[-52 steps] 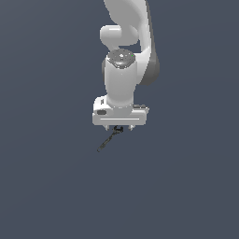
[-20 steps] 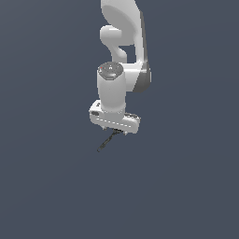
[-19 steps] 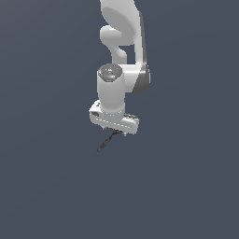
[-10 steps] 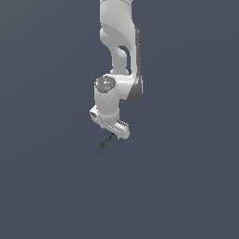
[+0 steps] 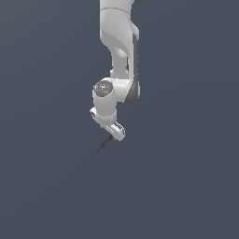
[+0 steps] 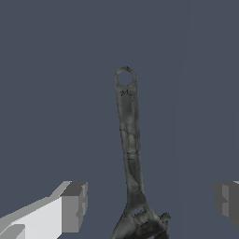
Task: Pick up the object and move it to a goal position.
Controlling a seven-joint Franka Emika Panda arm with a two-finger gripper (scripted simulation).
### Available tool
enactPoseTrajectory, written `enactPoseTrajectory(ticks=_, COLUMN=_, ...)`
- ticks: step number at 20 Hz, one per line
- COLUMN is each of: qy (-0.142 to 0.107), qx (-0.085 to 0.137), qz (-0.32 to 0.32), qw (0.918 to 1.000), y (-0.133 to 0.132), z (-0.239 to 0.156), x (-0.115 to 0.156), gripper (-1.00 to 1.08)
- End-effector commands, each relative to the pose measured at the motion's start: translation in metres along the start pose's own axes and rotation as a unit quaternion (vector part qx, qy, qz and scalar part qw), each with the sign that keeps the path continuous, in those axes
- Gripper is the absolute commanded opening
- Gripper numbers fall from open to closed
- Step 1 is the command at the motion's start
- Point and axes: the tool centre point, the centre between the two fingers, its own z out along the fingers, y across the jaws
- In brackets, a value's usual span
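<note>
The object is a slender dark grey wrench-like stick point(image 6: 129, 149) with a ring at one end and a jaw head at the other. It lies flat on the dark grey surface. In the exterior view it is a thin dark sliver point(image 5: 104, 144) just below the white hand. My gripper point(image 6: 149, 203) is open, with one finger point(image 6: 73, 206) on each side of the stick's head end and wide gaps to both. In the exterior view the gripper point(image 5: 111, 136) hangs directly over the stick, its fingertips hidden by the hand.
The white arm point(image 5: 119, 42) comes down from the top of the exterior view. A plain dark grey surface point(image 5: 186, 177) surrounds the stick. No other objects show.
The wrist has turned about its vertical axis, so the hand now looks narrower and slanted in the exterior view. The hand stays over the stick. The stick has not moved.
</note>
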Motion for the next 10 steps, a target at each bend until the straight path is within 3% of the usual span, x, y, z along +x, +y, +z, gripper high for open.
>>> enactPoseTrajectory(ticks=1, qy=0.000, qx=0.000, qz=0.007, qw=1.0000, y=0.002, z=0.002, x=0.000, gripper=1.00)
enactPoseTrajectory(ticks=10, qy=0.000, qx=0.000, qz=0.006, qw=1.0000, y=0.002, z=0.018, x=-0.001, gripper=1.00)
